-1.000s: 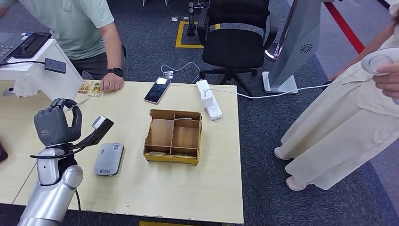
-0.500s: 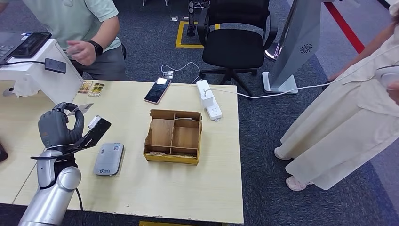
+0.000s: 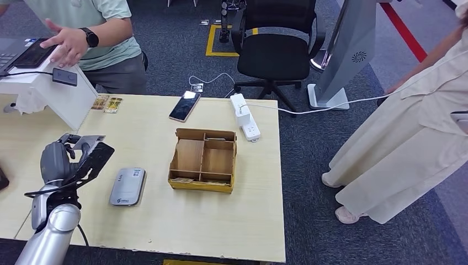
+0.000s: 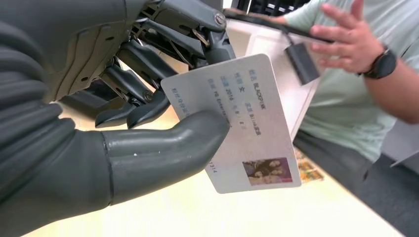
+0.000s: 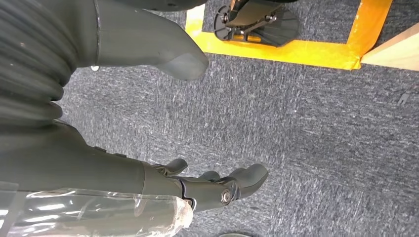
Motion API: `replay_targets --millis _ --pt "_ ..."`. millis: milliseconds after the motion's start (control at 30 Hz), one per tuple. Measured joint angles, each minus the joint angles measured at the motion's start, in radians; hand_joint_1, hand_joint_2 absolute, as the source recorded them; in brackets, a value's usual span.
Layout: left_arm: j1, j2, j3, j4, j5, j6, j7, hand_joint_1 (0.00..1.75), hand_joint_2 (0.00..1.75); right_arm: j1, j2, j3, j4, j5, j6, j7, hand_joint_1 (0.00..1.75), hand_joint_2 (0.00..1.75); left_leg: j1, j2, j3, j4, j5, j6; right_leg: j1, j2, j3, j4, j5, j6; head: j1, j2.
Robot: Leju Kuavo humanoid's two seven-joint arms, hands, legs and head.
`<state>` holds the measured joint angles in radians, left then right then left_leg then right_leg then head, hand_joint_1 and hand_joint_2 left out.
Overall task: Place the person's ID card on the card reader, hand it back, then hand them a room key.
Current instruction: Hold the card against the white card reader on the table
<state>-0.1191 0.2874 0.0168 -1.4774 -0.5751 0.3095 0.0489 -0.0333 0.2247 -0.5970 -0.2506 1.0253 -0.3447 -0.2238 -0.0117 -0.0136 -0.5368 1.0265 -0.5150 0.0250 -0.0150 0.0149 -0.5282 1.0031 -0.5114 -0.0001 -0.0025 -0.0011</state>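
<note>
Left wrist view: left robot hand (image 4: pixel 123 98) grasping the ID card (image 4: pixel 242 123), thumb pressed on the printed face, darker fingers (image 4: pixel 148 106) behind it. Card sticks out past the thumb tip, photo corner farthest from the palm. Beyond the card, a person's hand (image 4: pixel 341 34) with a dark watch hovers spread by the white stand (image 4: pixel 267 47).

Head view: left robot hand (image 3: pixel 58 160) sits over the counter (image 3: pixel 182 221) near its left side, card (image 3: pixel 91 138) at the fingertips. Grey card reader (image 3: pixel 127 186) lies flat on the counter just right of the robot hand, not touching it. Wooden organizer box (image 3: pixel 203 160) further right of the reader. Phone (image 3: pixel 185 105) and power strip (image 3: pixel 245 116) well beyond, near the far edge. Person's hand (image 3: pixel 66 44) above the stand, far side of the robot hand.

Right wrist view: right robot hand (image 5: pixel 212 185) hangs over grey carpet, released, fingers loosely apart, nothing in it.
</note>
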Motion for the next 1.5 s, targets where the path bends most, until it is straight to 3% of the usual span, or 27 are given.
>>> replay_targets --millis 533,767,1033,1500 --pt "0.092 0.049 0.035 -0.039 0.029 -0.185 0.072 1.75 1.75 0.001 0.000 0.000 0.000 -0.010 -0.011 -0.017 0.00 1.75 0.000 0.000 0.000 0.000 0.000 0.000 0.000 0.000 0.000 0.000 0.000 0.000 0.000 0.000" --pt "0.128 0.062 0.036 -0.052 0.071 -0.249 0.048 1.75 1.75 0.006 0.000 0.000 0.002 -0.009 -0.014 -0.029 0.00 1.75 0.000 0.000 0.000 0.000 0.000 0.000 0.000 0.000 0.000 0.000 0.000 0.000 0.000 0.000" --pt "0.133 0.070 0.036 -0.075 0.150 -0.307 0.021 1.75 1.75 0.005 -0.003 0.000 0.002 -0.004 -0.009 -0.031 0.00 1.75 0.000 0.000 0.000 0.000 0.000 0.000 0.000 -0.001 0.000 0.000 0.000 0.000 0.000 0.000" --pt "0.138 0.146 0.035 -0.103 0.194 -0.440 0.038 1.75 1.75 -0.003 -0.015 0.004 0.002 0.009 0.009 -0.030 0.00 1.75 0.001 0.000 0.000 0.000 0.000 0.000 0.001 -0.001 0.000 0.000 0.000 0.000 0.000 0.000"
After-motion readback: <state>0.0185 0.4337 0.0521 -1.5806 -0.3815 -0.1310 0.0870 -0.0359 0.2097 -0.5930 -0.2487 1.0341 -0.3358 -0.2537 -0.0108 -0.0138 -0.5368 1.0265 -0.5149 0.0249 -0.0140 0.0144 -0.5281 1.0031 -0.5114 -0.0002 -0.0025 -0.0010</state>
